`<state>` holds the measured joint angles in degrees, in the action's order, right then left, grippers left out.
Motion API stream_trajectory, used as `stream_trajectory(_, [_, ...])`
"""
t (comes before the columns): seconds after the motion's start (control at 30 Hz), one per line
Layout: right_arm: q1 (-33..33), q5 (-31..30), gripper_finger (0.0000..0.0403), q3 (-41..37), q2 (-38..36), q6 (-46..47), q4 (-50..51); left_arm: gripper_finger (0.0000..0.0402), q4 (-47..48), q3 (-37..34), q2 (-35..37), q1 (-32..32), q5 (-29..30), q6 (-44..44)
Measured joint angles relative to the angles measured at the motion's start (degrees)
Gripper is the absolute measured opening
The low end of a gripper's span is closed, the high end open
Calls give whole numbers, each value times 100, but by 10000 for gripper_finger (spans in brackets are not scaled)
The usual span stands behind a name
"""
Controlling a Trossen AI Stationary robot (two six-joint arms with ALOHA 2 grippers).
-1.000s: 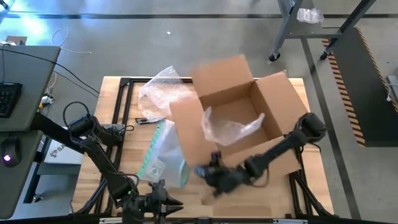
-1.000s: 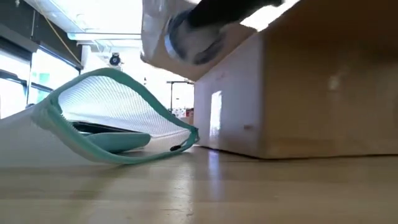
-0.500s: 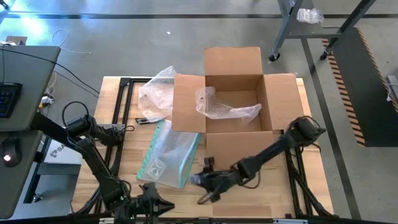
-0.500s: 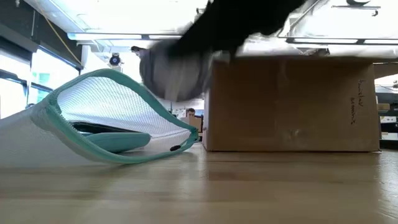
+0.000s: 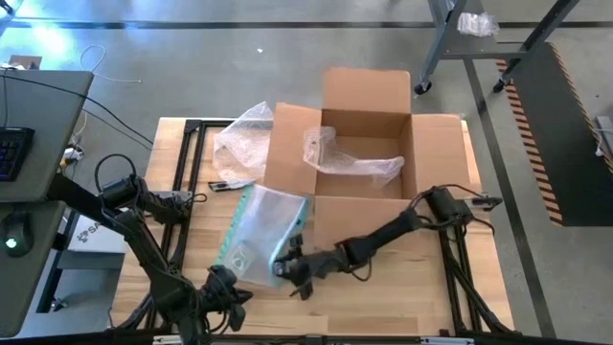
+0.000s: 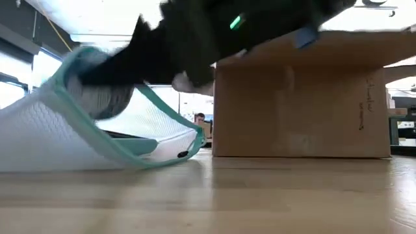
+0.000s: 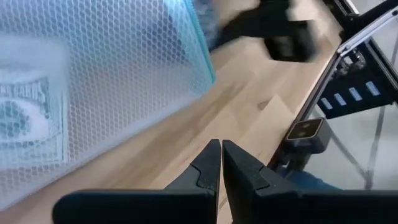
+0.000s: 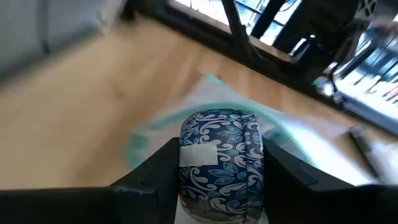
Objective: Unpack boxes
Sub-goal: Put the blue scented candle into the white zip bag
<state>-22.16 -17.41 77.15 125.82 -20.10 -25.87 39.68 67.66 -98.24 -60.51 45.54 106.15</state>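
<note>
The brown cardboard box (image 5: pixel 359 216) stands open on the far half of the table, with bubble wrap (image 5: pixel 350 161) inside it. The clear pouch with a teal edge (image 5: pixel 257 230) lies left of the box; its mouth (image 6: pixel 162 123) gapes in the low view. My right gripper (image 5: pixel 289 268) is low at the pouch's near right corner, shut on a blue-and-white patterned roll (image 8: pixel 221 146). Whether the roll touches the pouch (image 8: pixel 208 84) I cannot tell. My left gripper (image 5: pixel 230 287) hovers shut near the table's near edge, just short of the pouch (image 7: pixel 93 81). My right gripper pinches the patterned roll between its two fingers, one on each side of its curved wall (image 8: pixel 186 177). The fingers come slanting down from the table's right. The roll is lifted clear of the wood, its patterned wall facing the wrist camera.
More bubble wrap (image 5: pixel 244 144) lies at the table's far left, with a small dark item (image 5: pixel 225 185) beside it. A black frame (image 5: pixel 192 129) rims the table. A desk with a keyboard (image 5: pixel 19 144) stands to the left. Bare wood (image 5: pixel 402 297) lies near the front right.
My right gripper has carried the roll down and toward the table's left, from in front of the box to the pouch's near right corner. The box, skewed and tipped a second ago, now stands square on the table. My left gripper has shut and turned.
</note>
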Motion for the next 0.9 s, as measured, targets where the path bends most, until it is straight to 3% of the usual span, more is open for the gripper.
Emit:
stream_trajectory(0.2, [275, -126, 151, 1195, 737, -1995, 851, 0, -168, 0, 0, 24, -112, -318])
stream_trajectory(0.27, [306, -540, 154, 1616, 992, -2321, 1187, 0, -315, 0, 5, 24, -265, -476])
stream_trajectory(0.4, [409, -1274, 199, 2228, 1359, -2743, 1275, 0, -638, 0, 5, 24, -417, -870])
stream_trajectory(0.53, [562, -1263, 233, 2708, 1594, -2614, 1393, 0, -855, 0, 5, 24, -441, -1174])
stream_trajectory(0.67, [647, -1282, 247, 2980, 1635, -2152, 2121, 0, -995, 0, 5, 24, -501, -1384])
stream_trajectory(0.9, [306, -1471, 251, 3916, 1635, -850, 4433, 0, -964, -35, 7, -20, -494, -1349])
